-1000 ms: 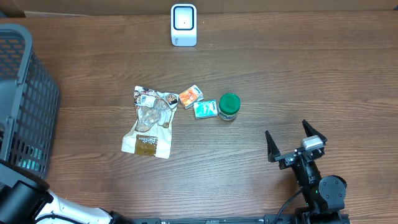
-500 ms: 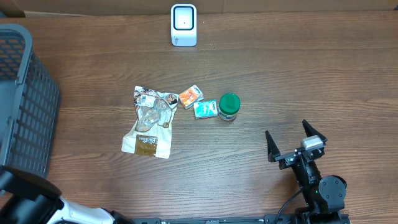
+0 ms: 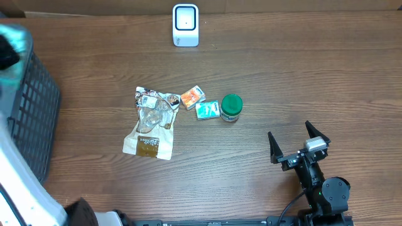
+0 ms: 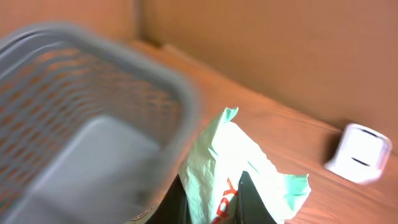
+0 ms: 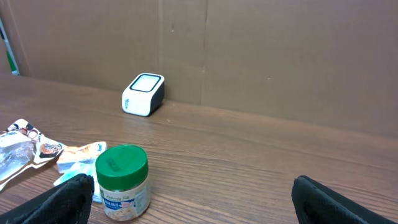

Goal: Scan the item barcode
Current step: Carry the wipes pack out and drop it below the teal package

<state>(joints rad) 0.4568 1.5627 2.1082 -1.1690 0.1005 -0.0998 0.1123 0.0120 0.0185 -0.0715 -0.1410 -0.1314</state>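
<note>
My left gripper (image 4: 212, 200) is shut on a crumpled pale green and white bag (image 4: 239, 152) with red lettering, held up beside the grey basket (image 4: 74, 106). The white barcode scanner (image 4: 359, 152) stands off to the right of the bag, against the cardboard wall. From overhead the scanner (image 3: 186, 26) is at the table's back edge, and the left arm (image 3: 22, 182) is a white blur along the left side. Near the front right my right gripper (image 3: 300, 143) stands open and empty, facing the scanner (image 5: 143, 94).
The grey mesh basket (image 3: 34, 107) fills the left edge. Mid-table lie a clear and brown snack bag (image 3: 152, 122), an orange packet (image 3: 193, 96), a teal packet (image 3: 207, 110) and a green-lidded jar (image 3: 231, 107). A cardboard wall backs the table.
The left arm has swept up along the left edge over the basket and is blurred with motion. The right arm and the items on the table have not moved.
</note>
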